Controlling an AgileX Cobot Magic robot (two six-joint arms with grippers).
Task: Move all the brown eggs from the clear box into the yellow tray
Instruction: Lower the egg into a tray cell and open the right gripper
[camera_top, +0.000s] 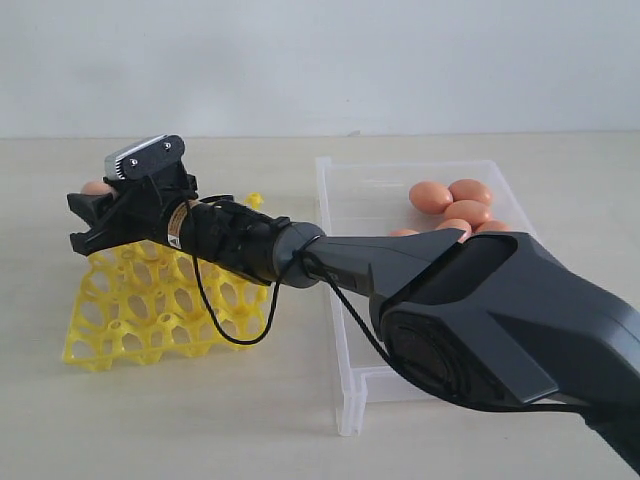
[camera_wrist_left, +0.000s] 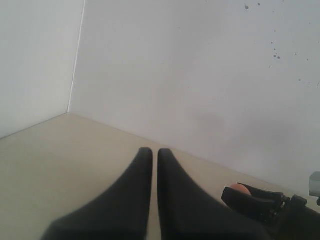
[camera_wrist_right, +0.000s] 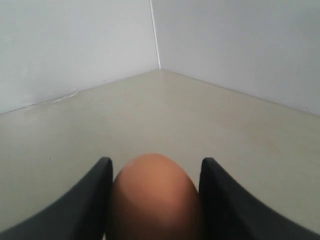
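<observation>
- The bench (camera_top: 200, 420) carries both containers, the box towards its right edge and the tray towards its left edge, just beside each other.
- The clear box (camera_top: 345, 360) is bare over its near half. What is left in it sits bunched at its far right corner.
- The yellow tray (camera_top: 140, 330) shows no egg in any cell I can see from here. The arm covers its far edge, so a cell or two there may be filled.
- The right gripper (camera_top: 90, 218) reaches across over the tray's far left corner, jaws set wide and pinching one egg (camera_wrist_right: 155, 197), not yet lowered into a cup.
- The left gripper (camera_wrist_left: 155, 165) hangs clear of both containers, its fingers pressed together on nothing.
- The brown eggs (camera_top: 455, 205) in the box number about six in plain sight, touching one another. The forearm hides part of the heap.
- My reading is that the job is barely begun: one egg is on its way over, and the whole cluster is yet to be carried.
</observation>
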